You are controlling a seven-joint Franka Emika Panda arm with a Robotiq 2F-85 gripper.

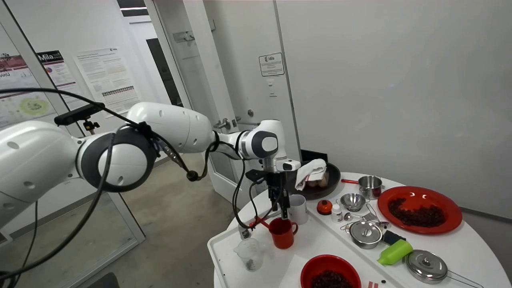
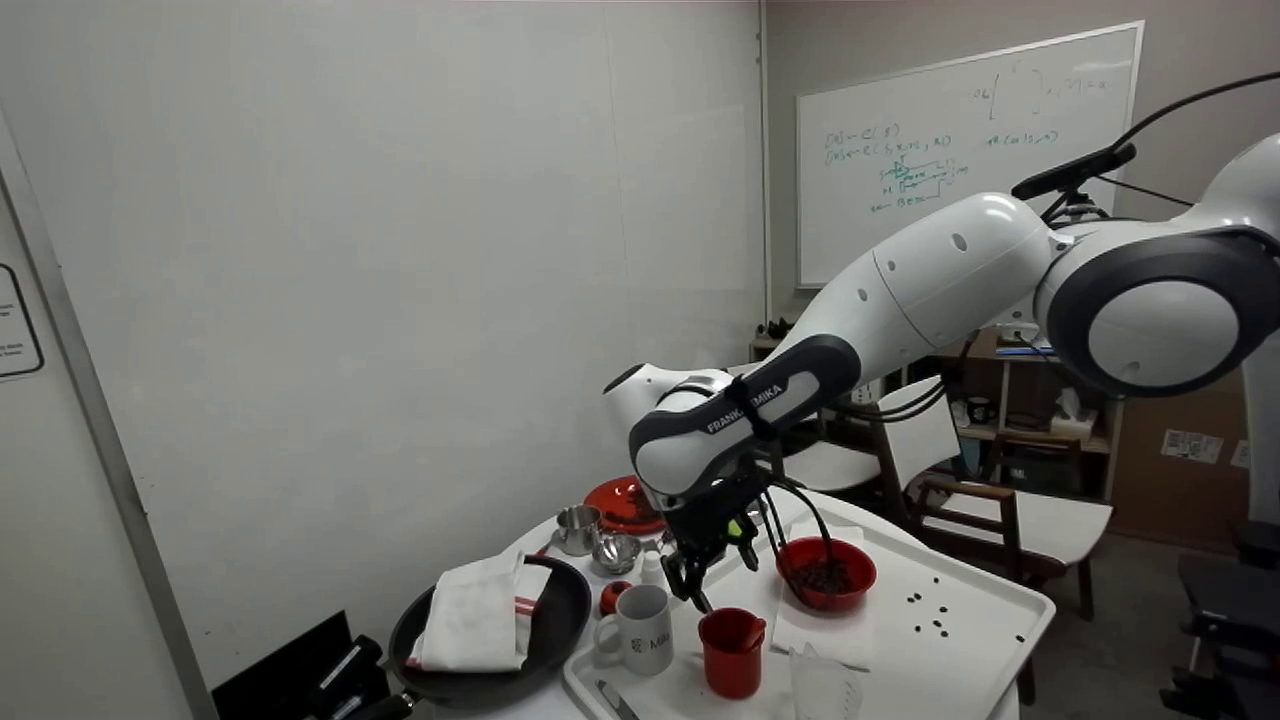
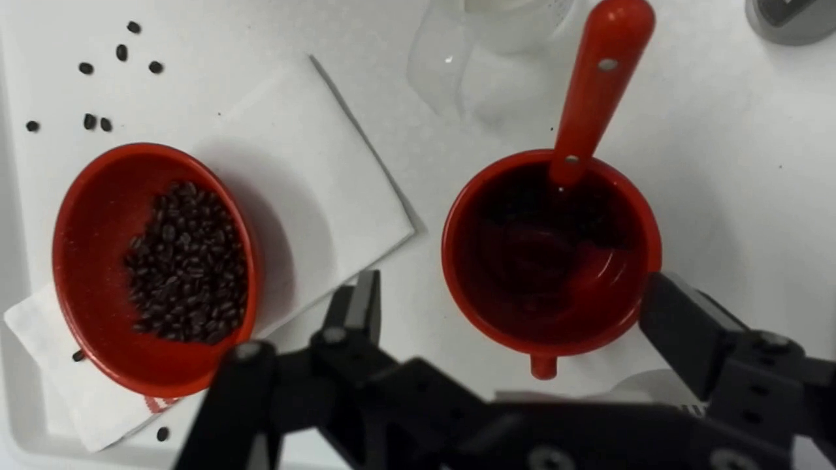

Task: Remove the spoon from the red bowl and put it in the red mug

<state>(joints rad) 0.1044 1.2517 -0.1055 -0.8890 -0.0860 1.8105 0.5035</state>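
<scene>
The red mug [image 3: 522, 320] stands on the tray and also shows in both exterior views [image 1: 282, 239] [image 2: 730, 668]. The spoon [image 3: 597, 85] stands in the mug, its red handle leaning out over the rim; it also shows in both exterior views [image 1: 263, 222] [image 2: 756, 633]. The spoon's head is lost in the mug's dark inside. The red bowl [image 3: 104, 241], with dark beans in it, sits apart from the mug on a folded white napkin. My gripper [image 3: 513, 294] is open and empty above the mug's handle side, one fingertip overlapping the rim in the wrist view.
A clear measuring cup [image 1: 250, 256] stands close to the mug. A white mug [image 1: 298, 210] stands behind it, beside a black pan [image 1: 334, 176] with a cloth. Loose beans lie on the tray [image 2: 985, 575]. Metal pots [image 1: 365, 236] and a wide red dish [image 1: 450, 208] stand beyond.
</scene>
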